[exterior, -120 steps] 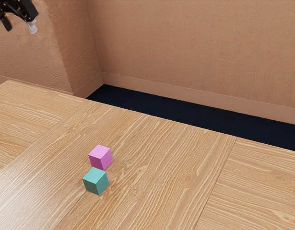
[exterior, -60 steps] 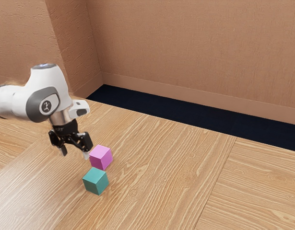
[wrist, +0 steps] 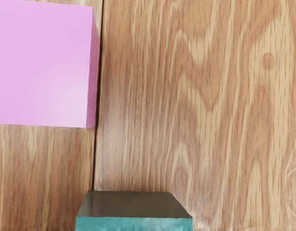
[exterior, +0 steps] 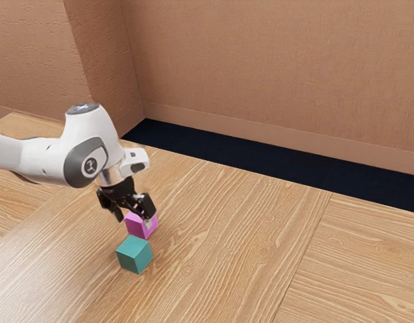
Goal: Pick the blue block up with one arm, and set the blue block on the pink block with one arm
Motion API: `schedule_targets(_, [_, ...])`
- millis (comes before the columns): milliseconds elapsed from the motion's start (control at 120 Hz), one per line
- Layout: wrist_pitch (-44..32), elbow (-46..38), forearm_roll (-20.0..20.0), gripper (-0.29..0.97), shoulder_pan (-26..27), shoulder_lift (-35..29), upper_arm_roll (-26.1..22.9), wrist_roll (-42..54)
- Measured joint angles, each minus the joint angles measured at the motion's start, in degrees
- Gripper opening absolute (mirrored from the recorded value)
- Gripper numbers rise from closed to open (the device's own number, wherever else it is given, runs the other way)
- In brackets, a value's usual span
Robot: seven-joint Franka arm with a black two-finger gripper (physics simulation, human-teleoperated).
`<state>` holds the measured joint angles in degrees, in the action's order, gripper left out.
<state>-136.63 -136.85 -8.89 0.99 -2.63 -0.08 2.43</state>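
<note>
Right under our gripper [exterior: 133, 215] sits the blue block; the pink block lies off to the side of the fingers, untouched. Fingers are spread and empty. We're likely staging to pick up blue.

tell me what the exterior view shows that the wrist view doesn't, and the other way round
Exterior view: the white arm, its open gripper low over the two blocks, the tan wall and the dark floor strip.
Wrist view: a close look straight down, with a plank seam running beside the pink block and bare wood between the blocks.
Both: the pink block, the blue block, which looks teal, and the wooden table.
</note>
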Motion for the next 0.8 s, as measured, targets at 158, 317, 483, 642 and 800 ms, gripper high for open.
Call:
schedule_targets(158, [0.9,-0.2,-0.1,0.67,-0.8,2.6,0.0,0.5])
schedule_targets(317, [0.4,-0.2,-0.5,0.67,-2.4,3.8,-1.0,0.5])
schedule_targets(483, [-1.2,0.0,-1.1,0.67,-3.2,4.2,-3.1,-0.2])
schedule_targets(642, [-1.8,0.3,-1.2,0.68,-0.7,5.6,-4.5,-1.7])
schedule_targets(800, [-2.1,0.4,-1.1,0.68,0.4,5.9,-4.6,-3.2])
